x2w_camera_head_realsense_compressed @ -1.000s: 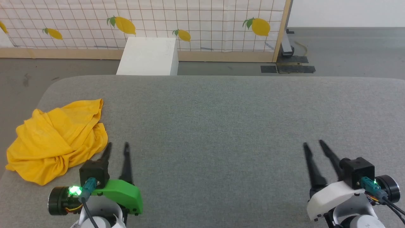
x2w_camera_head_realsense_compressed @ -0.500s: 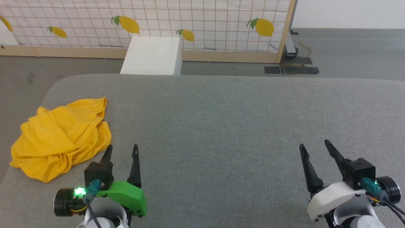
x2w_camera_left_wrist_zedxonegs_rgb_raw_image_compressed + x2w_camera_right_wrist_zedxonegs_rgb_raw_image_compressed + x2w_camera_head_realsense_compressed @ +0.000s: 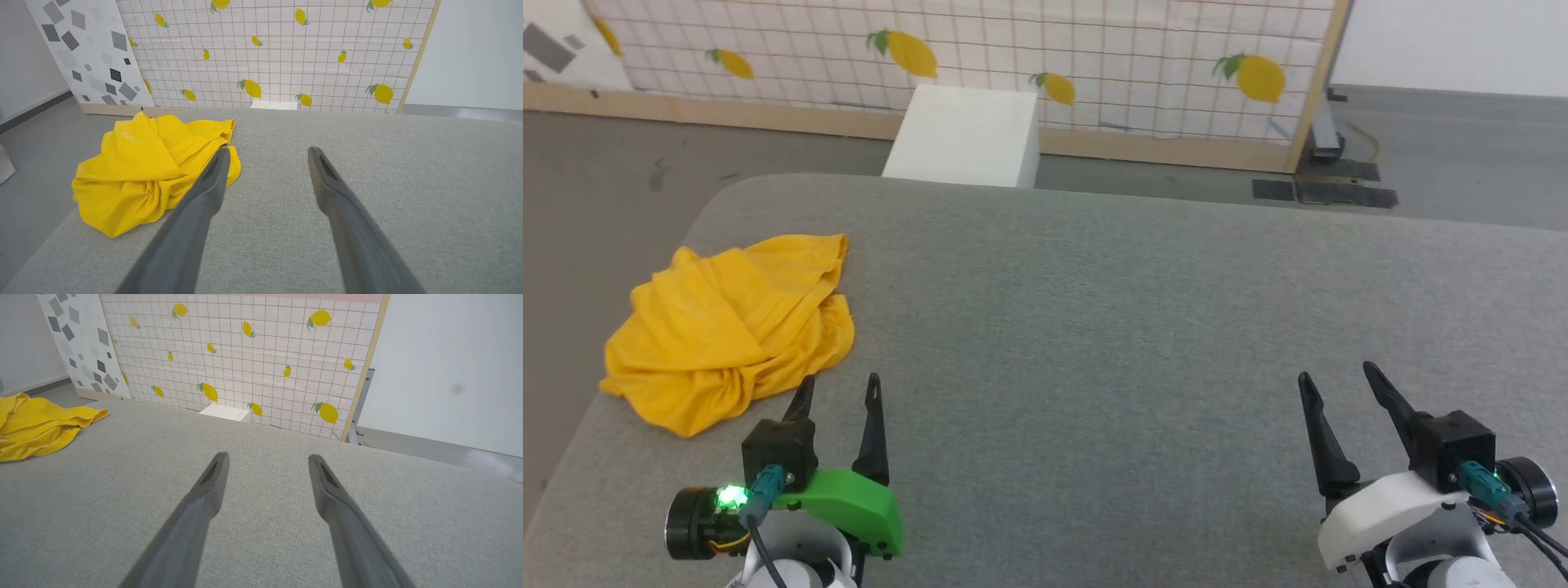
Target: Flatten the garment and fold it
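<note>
Grippers occupy the near edge of the work area. The left gripper (image 3: 840,380), on a green mount, is at the near left above the grey fabric table (image 3: 1094,327). Its two dark fingers are spread apart with nothing between them. The right gripper (image 3: 1335,373), on a white mount, is at the near right, well apart from the left one. Its fingers are likewise spread and hold nothing. Both pairs of fingers point away from the robot, toward the far edge of the table.

The garment (image 3: 727,327) lies on the left part of the table, just beyond the left gripper and to its left. It is a mustard-yellow shirt, crumpled into a loose heap with deep folds, neither flattened nor folded. The cloth facing up is plain yellow. Its nearest edge looks close to the tip of the left gripper's outer finger; the finger is above the cloth and the two do not touch. The heap's left side reaches almost to the table's left edge. The right gripper is well apart from the garment.

Beyond the table's far edge, a white box (image 3: 968,139) stands on the grey floor (image 3: 605,188). Behind the box stands an upright panel (image 3: 1135,49) with a white grid and lemon print, set in a wooden frame. To its left stands a second panel (image 3: 81,53) printed with grey geometric shapes. At the right foot of the wooden frame, dark flat plates (image 3: 1327,192) lie on the floor.
</note>
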